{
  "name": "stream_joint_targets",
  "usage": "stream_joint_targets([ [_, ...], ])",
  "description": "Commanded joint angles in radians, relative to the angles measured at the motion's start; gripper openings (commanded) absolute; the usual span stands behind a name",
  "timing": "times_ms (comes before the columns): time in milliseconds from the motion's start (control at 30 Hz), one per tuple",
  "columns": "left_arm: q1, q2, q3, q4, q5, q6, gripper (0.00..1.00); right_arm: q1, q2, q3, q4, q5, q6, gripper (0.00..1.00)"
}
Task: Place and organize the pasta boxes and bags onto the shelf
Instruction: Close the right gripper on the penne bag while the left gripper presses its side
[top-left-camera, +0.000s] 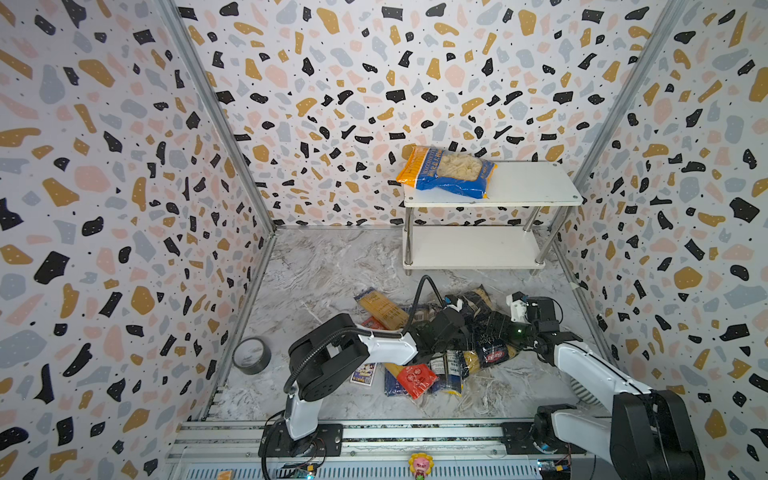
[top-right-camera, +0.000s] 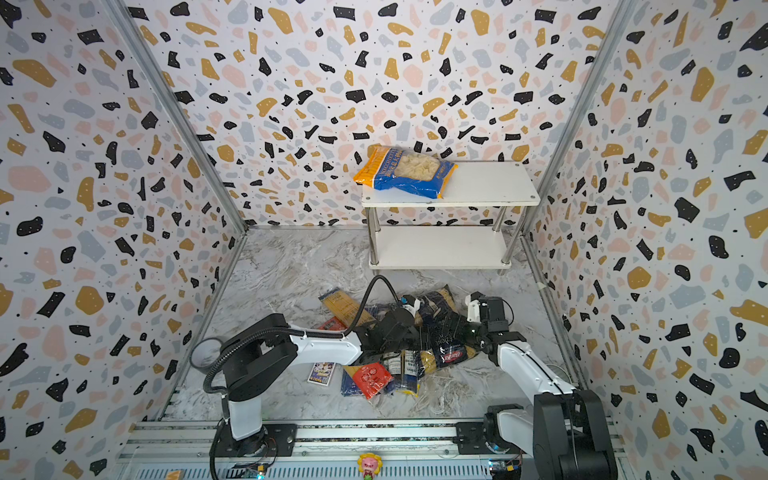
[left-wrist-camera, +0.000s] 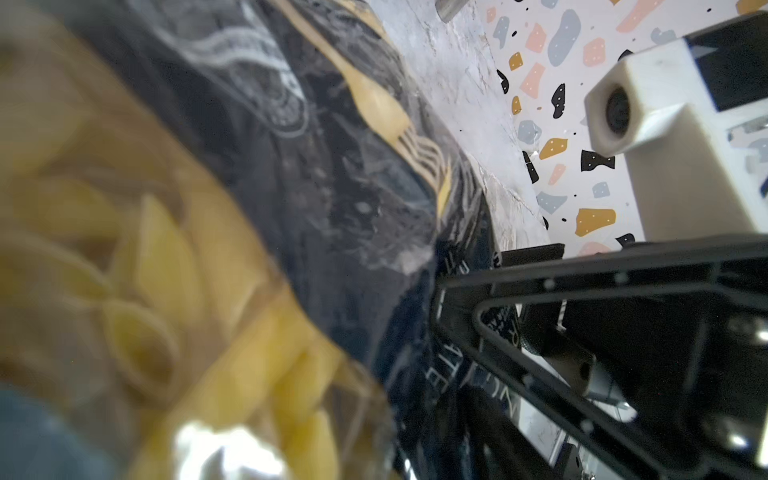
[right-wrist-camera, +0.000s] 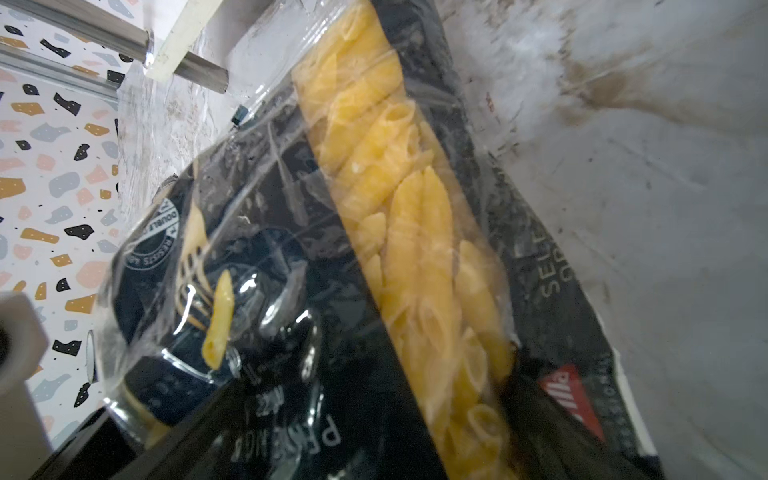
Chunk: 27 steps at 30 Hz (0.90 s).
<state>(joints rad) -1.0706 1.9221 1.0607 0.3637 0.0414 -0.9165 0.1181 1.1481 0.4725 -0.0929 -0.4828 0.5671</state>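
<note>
On the grey marble table (top-left-camera: 324, 266), among long spaghetti packs (top-left-camera: 411, 378) near the white two-tier shelf (top-left-camera: 536, 187), the dark navy penne bag (top-left-camera: 490, 345) is flanked by both arms. Grasping it is judged the step in hand; a lift onto a board is called for next. The right fingers (left-wrist-camera: 582, 272), spread wide, are shown by both top views. Whether the left fingers (top-left-camera: 457, 330) are closed cannot be told. The blue-orange shell bag (top-left-camera: 446, 172), already shelved, is seen only in both top views.
</note>
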Motion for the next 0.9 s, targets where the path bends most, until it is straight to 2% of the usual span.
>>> stream_joint_targets([
  [0,-0.022,0.024,-0.014,0.070,0.096,-0.007,0.48,0.020,-0.030,0.020,-0.088,-0.117,-0.001,1.00],
  [267,-0.017,-0.017,-0.029,0.049,0.093,0.010,0.43,-0.019,-0.096,0.071,-0.181,-0.074,-0.036,1.00],
  [367,-0.008,-0.065,-0.031,0.008,0.086,0.049,0.36,-0.033,-0.106,0.081,-0.191,-0.072,-0.060,1.00],
  [567,0.038,-0.194,-0.026,-0.106,0.101,0.177,0.23,-0.036,-0.136,0.080,-0.168,-0.140,-0.125,0.99],
  [700,0.092,-0.278,-0.052,-0.157,0.127,0.219,0.22,-0.039,-0.186,0.074,-0.154,-0.146,-0.122,0.99],
  [867,0.152,-0.356,-0.093,-0.150,0.171,0.246,0.22,-0.043,-0.180,0.047,-0.089,-0.263,-0.103,0.99],
])
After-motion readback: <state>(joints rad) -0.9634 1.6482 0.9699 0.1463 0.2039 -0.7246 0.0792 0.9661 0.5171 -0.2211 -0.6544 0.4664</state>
